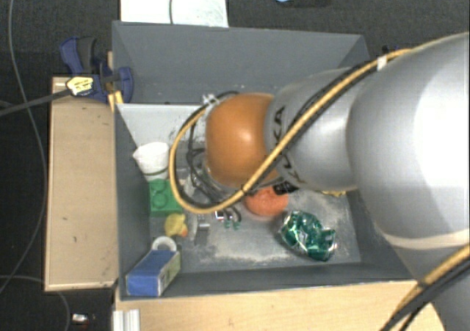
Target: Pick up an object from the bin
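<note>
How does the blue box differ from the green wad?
The box is blue with a pale side, while the wad is dark green with light flecks. The box has flat faces and straight edges, whereas the wad is crumpled and lumpy. The box sits in the bin's lower left corner in the view, and the wad lies toward the lower right. Both rest on the bin floor.

Bin (242, 65) of matt grey metal, floor dusty; green crumpled wrapper (307, 234) glossy, foil-like; orange ball (266, 203) smooth; green block (159, 196) smooth plastic; arm's orange cover (235, 139) shiny.
</note>
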